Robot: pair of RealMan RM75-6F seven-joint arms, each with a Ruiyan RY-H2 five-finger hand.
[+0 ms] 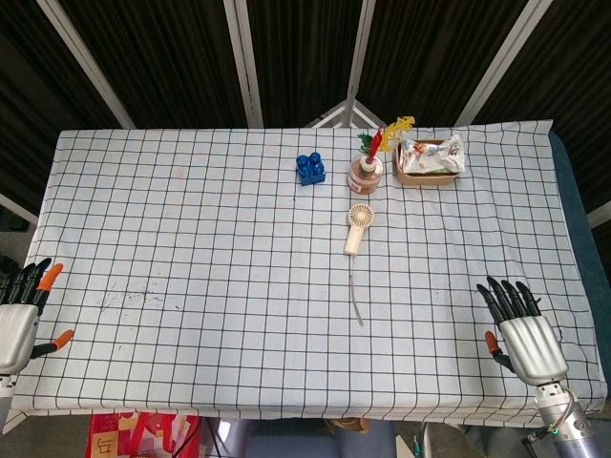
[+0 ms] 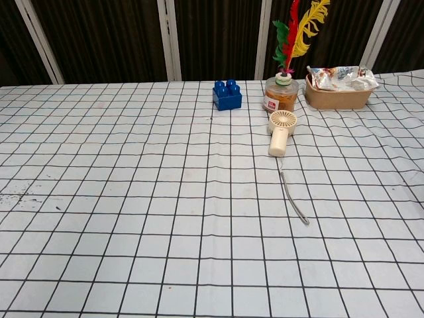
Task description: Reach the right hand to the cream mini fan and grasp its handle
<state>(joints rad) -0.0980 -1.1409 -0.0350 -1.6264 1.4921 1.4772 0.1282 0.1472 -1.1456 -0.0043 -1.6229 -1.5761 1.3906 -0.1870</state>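
Cream fan point(image 1: 359, 226) lying flat mid-table, handle toward 6 o'clock; right hand point(image 1: 520, 327) at 4 o'clock, well apart, fingers spread, empty.

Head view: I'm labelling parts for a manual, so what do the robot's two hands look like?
Both the left hand and right hand have silver-grey palms, black fingers and orange accents. A grey wrist with thin cables shows below the right one.

I'm seeing the cream mini fan point(image 1: 358, 227) point(image 2: 280, 132) lying flat on the checked cloth, round grilled head pointing to the far side, handle point(image 1: 353, 241) point(image 2: 277, 142) pointing back toward me. A thin grey cord point(image 1: 356, 298) point(image 2: 293, 194) is trailing from the handle's end across the cloth toward the near edge.
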